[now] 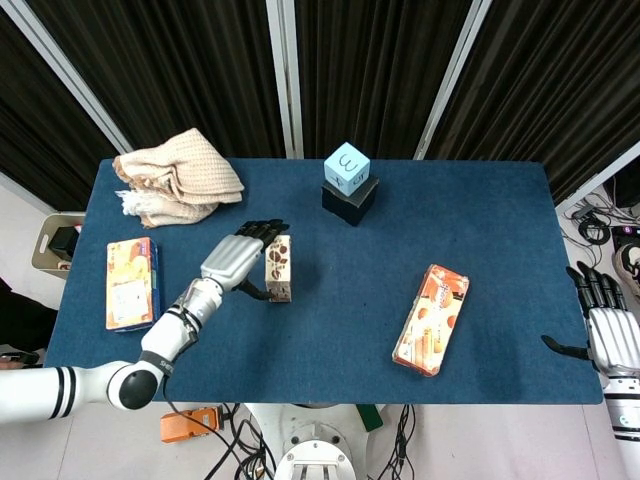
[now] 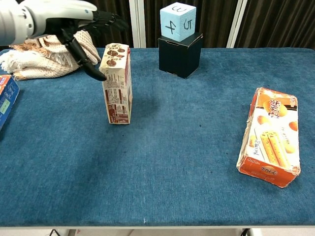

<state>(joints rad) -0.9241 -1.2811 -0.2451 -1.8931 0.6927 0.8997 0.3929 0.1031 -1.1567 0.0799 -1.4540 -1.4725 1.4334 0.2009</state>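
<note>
The left hand (image 2: 64, 19) is hovering open, fingers spread, just left of and above the upright cookie box (image 2: 117, 83) (long axis vertical) standing mid-table (image 1: 330, 330); the right hand (image 1: 610, 335) is idling far off.

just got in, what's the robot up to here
The left hand hovers open just above and beside the upright cookie box on the blue table, fingers spread, not gripping it. The right hand hangs open off the table's right edge, far from the orange biscuit box.
</note>
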